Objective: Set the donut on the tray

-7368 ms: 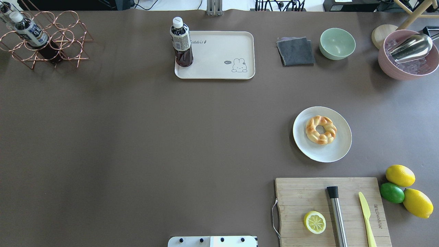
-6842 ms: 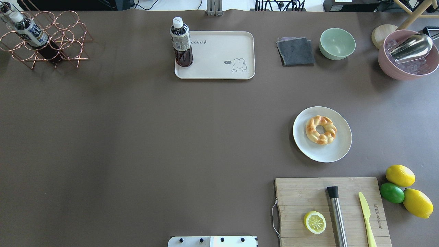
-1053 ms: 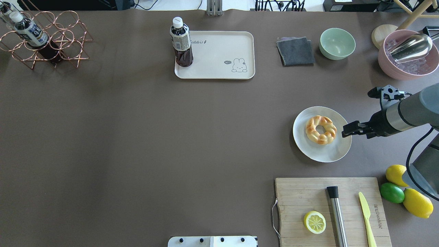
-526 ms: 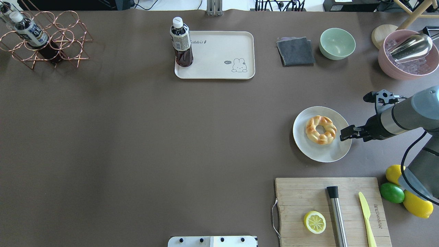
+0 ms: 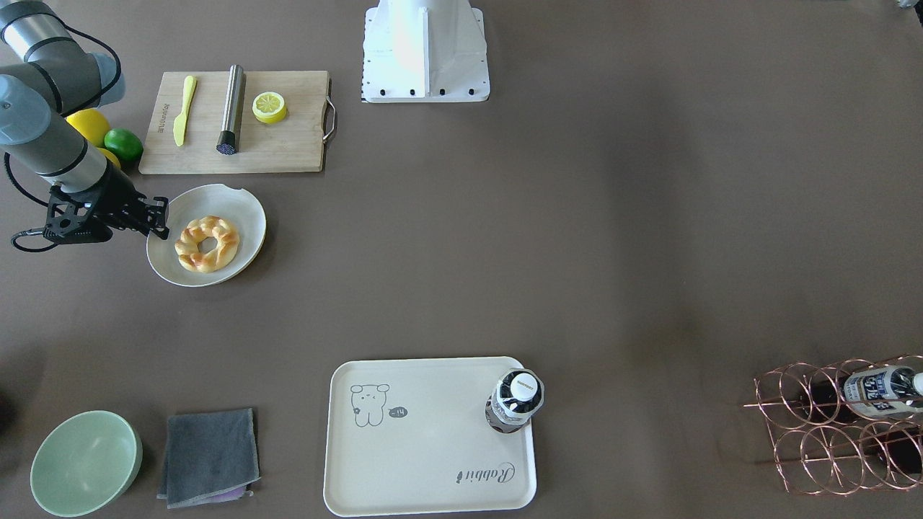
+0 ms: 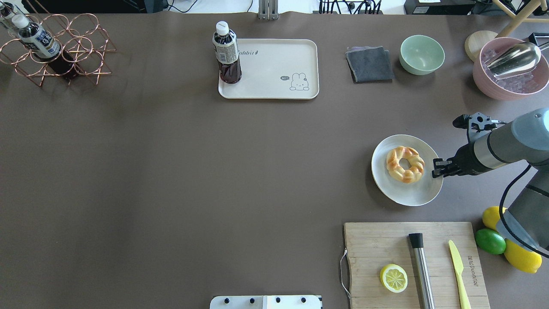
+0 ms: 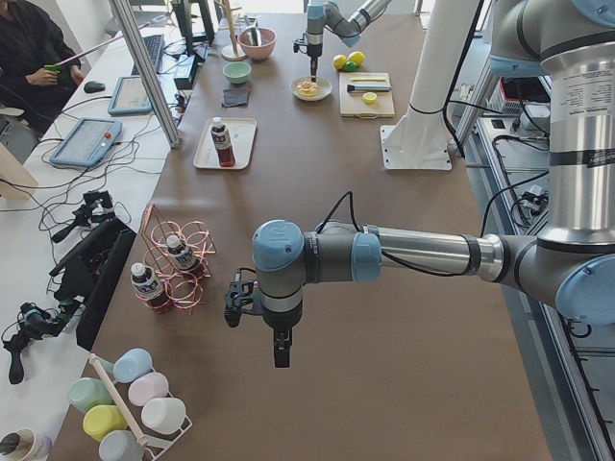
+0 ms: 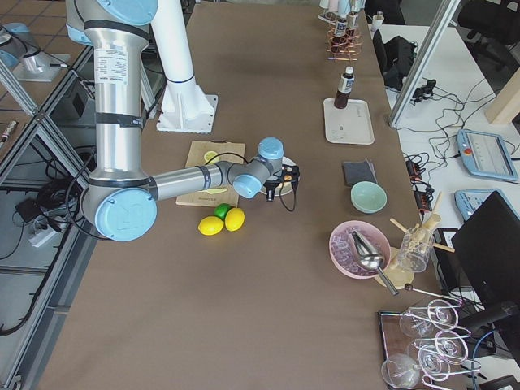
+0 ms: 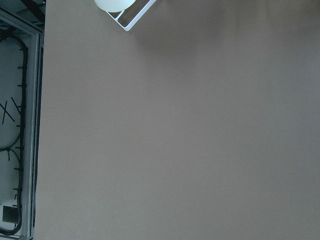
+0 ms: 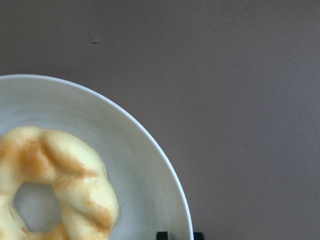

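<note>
The right gripper [image 6: 434, 168], tips narrowly parted, is straddling the rim of the round off-white plate [image 6: 403, 194] where the golden-brown braided ring donut [image 6: 417, 165] is lying; it should be closing on the rim

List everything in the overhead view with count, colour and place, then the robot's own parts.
plate: 1, off-white, right of middle
donut: 1, golden-brown, on plate
tray: 1, cream, far centre
rack: 1, copper, far left
bottles: dark; 1 on tray, at least 1 in rack
cloth: 1, grey, right of tray
bowl: 1, green, beside cloth
ice bowl: 1, pink, far right, scoop inside
disc: 1, wood, beside ice bowl
board: 1, wood, near right
lemon half, rod, knife: 1 each, yellow, steel, yellow-green, on board
lemons: 2, yellow, right of board
lime: 1, green, between lemons
base: 1, white, near edge
right tool: black, tips either side of plate's rim
left tool: seen only in the left side view
</note>
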Available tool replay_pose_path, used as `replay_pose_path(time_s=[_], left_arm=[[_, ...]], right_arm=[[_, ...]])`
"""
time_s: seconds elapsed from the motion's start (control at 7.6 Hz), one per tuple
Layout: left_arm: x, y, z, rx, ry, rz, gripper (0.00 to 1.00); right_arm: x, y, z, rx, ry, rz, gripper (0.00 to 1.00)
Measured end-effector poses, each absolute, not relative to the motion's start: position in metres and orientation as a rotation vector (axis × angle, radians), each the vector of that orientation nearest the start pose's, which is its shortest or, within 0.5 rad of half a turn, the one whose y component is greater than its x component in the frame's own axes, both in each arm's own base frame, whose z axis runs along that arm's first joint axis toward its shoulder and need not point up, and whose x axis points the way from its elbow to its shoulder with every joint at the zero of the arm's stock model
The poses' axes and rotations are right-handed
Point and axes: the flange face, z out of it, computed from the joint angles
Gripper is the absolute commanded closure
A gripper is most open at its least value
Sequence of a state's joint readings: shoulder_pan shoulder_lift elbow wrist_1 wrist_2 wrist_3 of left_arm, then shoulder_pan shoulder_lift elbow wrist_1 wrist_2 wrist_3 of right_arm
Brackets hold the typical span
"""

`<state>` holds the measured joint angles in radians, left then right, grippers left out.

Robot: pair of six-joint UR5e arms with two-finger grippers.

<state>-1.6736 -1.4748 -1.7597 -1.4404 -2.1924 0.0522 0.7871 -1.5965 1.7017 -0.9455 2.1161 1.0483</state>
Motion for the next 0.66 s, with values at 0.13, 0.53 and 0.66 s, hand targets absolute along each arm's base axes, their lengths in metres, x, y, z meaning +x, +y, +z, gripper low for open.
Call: replay_pose_path(time_s=[0.13,0.53,0.66], left_arm=[[-0.121,-0.436,0.634,0.011,0.622,-0.061,0.02],[-0.121,-0.437,0.634,0.011,0.622,-0.061,0.02],[-0.121,-0.437,0.634,0.011,0.622,-0.061,0.02]], right_arm=[[-0.304,-0.419,0.538,0.015,-0.89,0.058,1.0],[-0.291,-0.44,0.499,-0.052,-1.005,0.108,1.0],[-0.27,-0.455,0.484,-0.087,-1.064,0.132,1.0]])
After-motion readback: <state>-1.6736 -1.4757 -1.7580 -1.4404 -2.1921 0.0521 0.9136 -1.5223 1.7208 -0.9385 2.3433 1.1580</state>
